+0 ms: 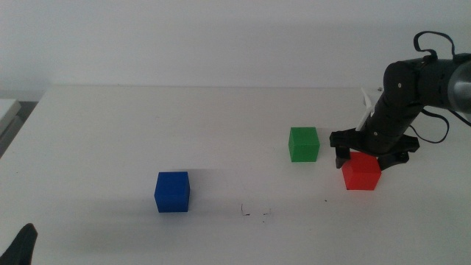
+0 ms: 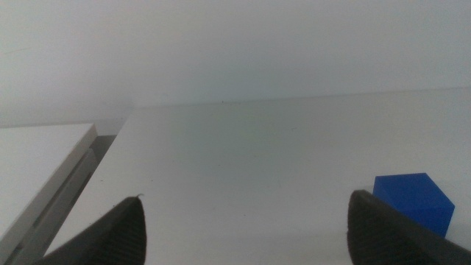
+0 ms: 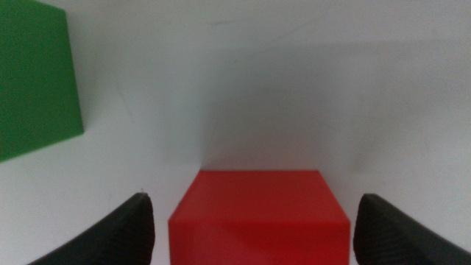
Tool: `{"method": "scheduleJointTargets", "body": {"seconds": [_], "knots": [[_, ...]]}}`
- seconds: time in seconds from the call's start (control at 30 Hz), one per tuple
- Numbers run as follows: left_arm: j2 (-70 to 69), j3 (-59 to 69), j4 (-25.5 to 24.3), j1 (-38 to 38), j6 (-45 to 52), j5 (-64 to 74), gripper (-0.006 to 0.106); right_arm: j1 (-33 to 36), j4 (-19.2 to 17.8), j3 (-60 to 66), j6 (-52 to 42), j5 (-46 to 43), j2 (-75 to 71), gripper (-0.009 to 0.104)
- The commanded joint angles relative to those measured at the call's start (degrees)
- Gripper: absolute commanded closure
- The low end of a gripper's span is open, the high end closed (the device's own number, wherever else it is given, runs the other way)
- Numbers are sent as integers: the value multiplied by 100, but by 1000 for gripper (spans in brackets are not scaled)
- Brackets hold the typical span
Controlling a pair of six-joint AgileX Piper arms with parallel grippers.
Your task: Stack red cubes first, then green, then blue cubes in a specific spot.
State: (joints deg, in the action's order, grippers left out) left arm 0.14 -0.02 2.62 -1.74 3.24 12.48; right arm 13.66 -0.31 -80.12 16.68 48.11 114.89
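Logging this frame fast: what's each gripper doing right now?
Left gripper: open, holding nothing, waiting near the blue cube.
Right gripper: open, jaws on either side of the red cube, not yet closed on it.

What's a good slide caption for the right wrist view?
Right gripper, jaws open, straddling the red cube on the white table, green cube nearby.

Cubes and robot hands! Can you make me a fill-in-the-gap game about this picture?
1. The right gripper hangs open right over the ____ cube.
2. The cube nearest the red cube is the ____ one.
3. The left gripper waits, open, close to the ____ cube.
4. The scribbled spot on the table has ____ cubes on it.

Missing words: red, green, blue, no
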Motion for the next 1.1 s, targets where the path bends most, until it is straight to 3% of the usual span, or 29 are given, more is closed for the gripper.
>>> {"method": "scheduleJointTargets", "body": {"seconds": [0.0, 0.07, 0.23, 0.3, 0.5, 0.77, 0.87, 1.07], "knots": [[-14, 2, -34, 3, -2, -73, 7, 17, -85, -30, 25, -133, 36, 17], [-14, 2, -34, 3, -2, -73, 7, 17, -94, -30, 50, -160, 58, 27], [-14, 2, -34, 3, -2, -73, 7, 17, -65, -30, 198, -78, 71, 79], [-14, 2, -34, 3, -2, -73, 7, 17, -55, -30, 323, 93, 13, 91], [-14, 2, -34, 3, -2, -73, 7, 273, -332, -143, 657, 812, -587, 92], [-14, 2, -34, 3, -2, -73, 7, 1388, -907, -263, 1558, 1250, -1200, 92], [-14, 2, -34, 3, -2, -73, 7, 1726, -695, -493, 1748, 1319, -1038, 92], [-14, 2, -34, 3, -2, -73, 7, 2384, -798, -1346, 2279, 1416, -280, 93]]}}
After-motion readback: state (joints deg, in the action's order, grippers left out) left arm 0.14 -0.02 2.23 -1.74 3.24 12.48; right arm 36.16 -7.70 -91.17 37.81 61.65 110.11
